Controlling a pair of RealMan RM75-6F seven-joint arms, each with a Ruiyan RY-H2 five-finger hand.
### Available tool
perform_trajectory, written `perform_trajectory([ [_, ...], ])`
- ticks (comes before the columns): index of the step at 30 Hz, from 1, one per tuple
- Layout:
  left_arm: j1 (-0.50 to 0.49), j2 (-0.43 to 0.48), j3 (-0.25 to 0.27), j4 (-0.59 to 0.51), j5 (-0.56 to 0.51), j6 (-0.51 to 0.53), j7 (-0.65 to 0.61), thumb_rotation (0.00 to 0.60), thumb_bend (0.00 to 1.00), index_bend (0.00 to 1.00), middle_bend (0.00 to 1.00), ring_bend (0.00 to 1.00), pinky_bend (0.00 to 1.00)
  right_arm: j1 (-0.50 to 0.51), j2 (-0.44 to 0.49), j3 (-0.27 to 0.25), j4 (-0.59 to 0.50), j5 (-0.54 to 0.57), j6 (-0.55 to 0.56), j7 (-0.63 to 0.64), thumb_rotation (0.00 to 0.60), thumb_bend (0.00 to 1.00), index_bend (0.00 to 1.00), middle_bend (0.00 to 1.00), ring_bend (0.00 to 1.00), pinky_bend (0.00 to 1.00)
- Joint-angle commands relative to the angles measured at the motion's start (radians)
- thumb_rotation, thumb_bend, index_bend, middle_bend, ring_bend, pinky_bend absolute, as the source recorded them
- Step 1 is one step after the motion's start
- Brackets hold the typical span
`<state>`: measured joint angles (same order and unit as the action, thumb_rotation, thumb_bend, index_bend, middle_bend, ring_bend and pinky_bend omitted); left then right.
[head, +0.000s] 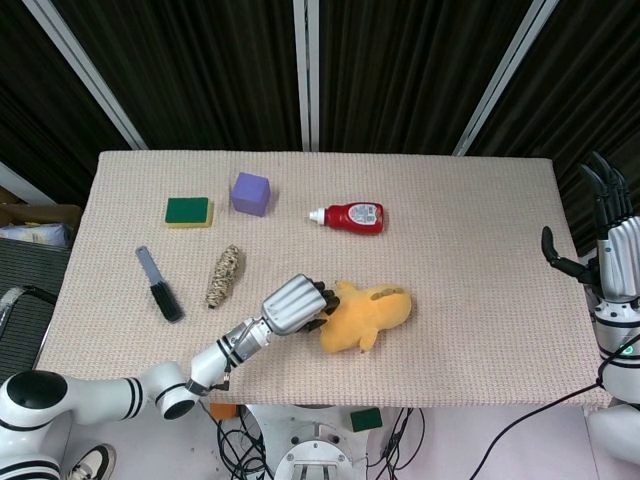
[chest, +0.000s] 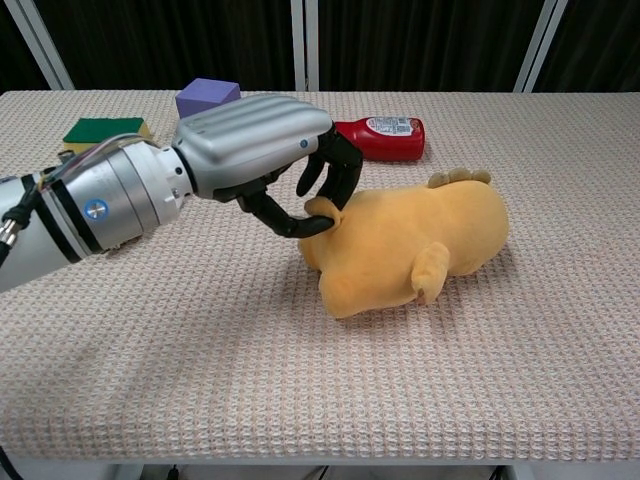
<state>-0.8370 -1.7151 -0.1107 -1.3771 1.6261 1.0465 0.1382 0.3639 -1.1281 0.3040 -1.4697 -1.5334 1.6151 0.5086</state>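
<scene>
Looking down from the head view: left hand (head: 296, 305) low over the near-middle of the beige woven table (head: 470, 230), fingers curled onto the near-left end of the soft yellow-orange plush animal toy (head: 368, 315). Toy lying just right of that hand, long axis running left to right and tipped slightly away at its right end. Right hand (head: 610, 240) well apart at the far right table edge, upright, fingers spread, holding nothing — left hand plainly the nearer one. Further back: red squeeze bottle with white cap (head: 350, 216) on its side, purple cube (head: 250, 193), green-and-yellow sponge (head: 188, 211), black-bristled brush (head: 159, 284), brown speckled woven roll (head: 225, 276). An open box in sight off the table at the far left.

Switching to the chest view: silver-backed left hand (chest: 290, 165) coming in from the left, dark fingers (chest: 335, 175) and thumb pinching a small ear-like nub at the plush toy's (chest: 420, 240) left end. Toy resting on the table, stubby limb pointing forward. Red bottle (chest: 385, 135) behind, cube (chest: 207, 97) and sponge (chest: 105, 130) beyond the wrist.
</scene>
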Motion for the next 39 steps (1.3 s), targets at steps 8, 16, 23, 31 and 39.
perform_trajectory([
  [8, -0.003, 0.012, 0.020, 0.000, 0.018, 0.017, -0.011, 0.600, 0.28, 0.16, 0.33, 0.41, 0.67, -0.001, -0.003, 0.002, -0.004, -0.002, 0.007, -0.003, 0.600, 0.46, 0.00, 0.00, 0.00, 0.00],
  [16, -0.007, 0.000, 0.020, 0.018, 0.011, 0.020, 0.000, 0.600, 0.29, 0.36, 0.47, 0.45, 0.70, -0.001, -0.004, 0.001, 0.001, 0.000, 0.003, 0.000, 0.600, 0.46, 0.00, 0.00, 0.00, 0.00],
  [23, -0.013, -0.012, 0.024, 0.042, 0.021, 0.032, -0.013, 0.600, 0.33, 0.54, 0.56, 0.53, 0.78, -0.002, -0.006, 0.000, 0.010, 0.004, 0.000, 0.005, 0.600, 0.46, 0.00, 0.00, 0.00, 0.00],
  [31, -0.019, -0.034, 0.025, 0.081, 0.039, 0.062, -0.040, 0.600, 0.38, 0.70, 0.66, 0.61, 0.84, 0.000, -0.012, -0.001, 0.020, 0.006, -0.007, 0.011, 0.600, 0.46, 0.00, 0.00, 0.00, 0.00],
  [39, -0.020, -0.049, 0.022, 0.104, 0.032, 0.070, -0.043, 0.600, 0.42, 0.77, 0.70, 0.66, 0.88, 0.000, -0.011, -0.001, 0.019, 0.003, -0.004, 0.010, 0.600, 0.46, 0.00, 0.00, 0.00, 0.00],
])
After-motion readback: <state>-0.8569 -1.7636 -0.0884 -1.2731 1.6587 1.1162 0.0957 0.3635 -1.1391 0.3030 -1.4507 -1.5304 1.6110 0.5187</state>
